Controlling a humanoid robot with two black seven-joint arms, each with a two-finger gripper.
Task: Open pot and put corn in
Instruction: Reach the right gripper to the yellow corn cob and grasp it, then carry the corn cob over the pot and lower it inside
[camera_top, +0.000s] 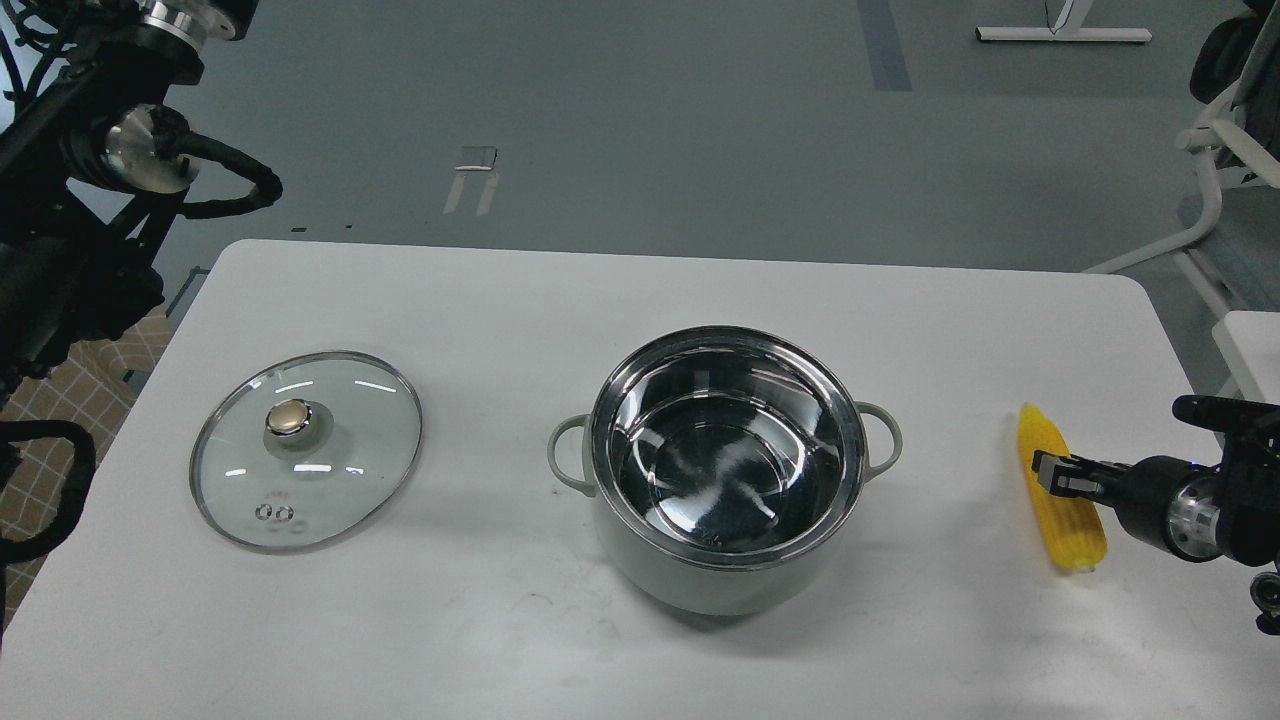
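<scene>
The pot (640, 560) stands open at the middle of the white table, its shiny steel inside empty. Its glass lid (340, 470) with the gold knob (288, 418) lies flat on the table to the left, apart from the pot. The yellow corn (1072, 535) lies on the table to the right of the pot, tip pointing away from me. My right gripper (1052, 472) comes in from the right and sits at the corn's middle, its fingers dark and overlapping the cob. I cannot tell whether they grip it. Of my left arm only upper links (90, 200) show at top left.
The table's right edge (1180, 370) runs to the right of the corn. A white chair frame (1215, 200) and another white surface (1250, 345) stand off to the right beyond the table. Grey floor lies behind the table.
</scene>
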